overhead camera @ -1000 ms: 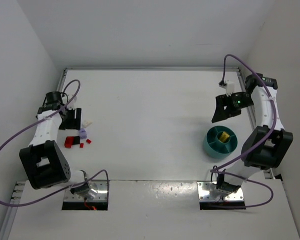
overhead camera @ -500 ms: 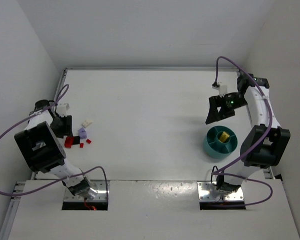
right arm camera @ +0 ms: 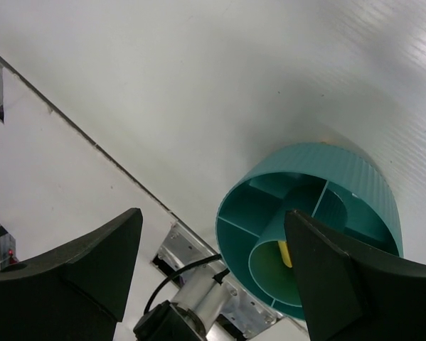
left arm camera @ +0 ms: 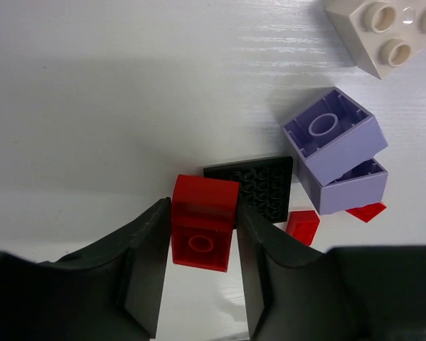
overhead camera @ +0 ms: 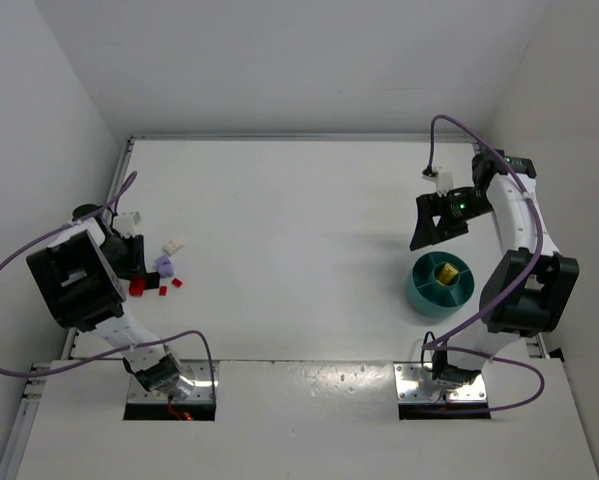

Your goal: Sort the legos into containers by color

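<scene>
In the left wrist view a red brick (left arm camera: 202, 227) sits between my left gripper's (left arm camera: 203, 213) two fingers, which press on both its sides, on the table. A black plate (left arm camera: 259, 186) lies just to the right of it. Two stacked lavender bricks (left arm camera: 333, 145), a cream brick (left arm camera: 387, 32) and two small red pieces (left arm camera: 302, 226) lie nearby. From above, the left gripper (overhead camera: 134, 262) is at the table's left edge over this pile. The teal bowl (overhead camera: 440, 283) stands at the right with a yellow brick (overhead camera: 444, 272) in its central cup. My right gripper (overhead camera: 434, 222) hangs open and empty behind the bowl.
White walls close the table on the left, back and right. The right wrist view looks down on the bowl (right arm camera: 319, 170), its yellow brick (right arm camera: 284, 253) and the metal mounting plate (right arm camera: 191, 249) at the near edge. The left arm's purple cable loops beside the pile.
The left arm lowered toward the table and its jaws narrowed onto the red brick. The right gripper shifted slightly left and opened a little.
</scene>
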Controlling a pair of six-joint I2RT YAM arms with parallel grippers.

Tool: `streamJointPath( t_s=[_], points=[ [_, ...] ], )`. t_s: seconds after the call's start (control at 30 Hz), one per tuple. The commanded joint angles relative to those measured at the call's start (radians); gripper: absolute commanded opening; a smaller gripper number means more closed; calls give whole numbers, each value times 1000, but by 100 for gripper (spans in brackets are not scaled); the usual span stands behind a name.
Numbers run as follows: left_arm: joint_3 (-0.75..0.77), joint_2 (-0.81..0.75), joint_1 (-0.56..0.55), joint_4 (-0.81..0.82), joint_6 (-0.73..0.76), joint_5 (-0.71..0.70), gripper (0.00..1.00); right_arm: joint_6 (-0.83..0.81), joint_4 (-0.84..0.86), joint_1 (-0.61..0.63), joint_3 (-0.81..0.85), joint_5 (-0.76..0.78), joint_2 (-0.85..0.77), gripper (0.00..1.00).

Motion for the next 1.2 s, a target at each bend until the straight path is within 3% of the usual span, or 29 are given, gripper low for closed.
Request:
streamJointPath(
  t_s=[0.0,0.23,0.5,0.63,0.67,0.83,0.93,0.97,1.03,1.17],
  points=[
    [29,14,21,16,9,28,45,13,16,17,-4,-14,-28,81],
    [1,-3,21,16,42,68,26,47,36,36,-39,-101,-41,81],
    [90,-193,11,-88,64,368,8,194,148,191,-116,-307,-115,76],
    [161,-305,-16,-98,-82,457,0,332,350,261,-129,-267,-236,76],
    [172,-325,-16,-69,-176,493,0,381,443,274,-140,-254,-259,76],
    [195,-449,-16,43,-471,576,3,418,510,339,-100,-232,-261,71],
    [204,-458,-40,94,-703,507,5,524,767,379,-201,-136,-394,73],
    [213,-446,-40,94,-790,507,5,583,932,390,-276,-108,-432,73],
    [213,-428,-40,94,-859,568,6,639,1064,431,-330,-108,-491,73],
    [173,-377,-68,125,-1059,648,6,768,1269,545,-370,-39,-427,73]
  ],
)
